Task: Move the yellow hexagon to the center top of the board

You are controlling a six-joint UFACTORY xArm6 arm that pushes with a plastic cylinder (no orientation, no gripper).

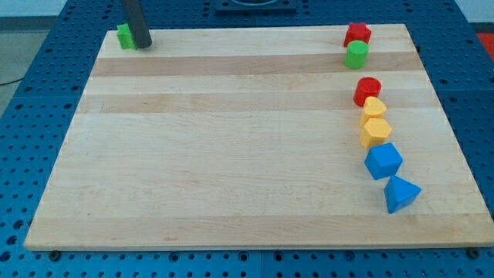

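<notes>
The yellow hexagon [375, 133] lies near the board's right side, in a column of blocks. A second yellow block [373, 106], rounder in shape, touches it from above. My tip [143, 45] is at the top left corner of the board, right beside a green block [125, 36] on its left. The tip is far from the yellow hexagon, across the whole board.
On the right side, from top to bottom: a red star-like block [357, 34], a green cylinder [356, 55], a red cylinder [367, 91], the two yellow blocks, a blue cube-like block [383, 161] and a blue triangular block [400, 194]. The wooden board [231, 154] lies on a blue perforated table.
</notes>
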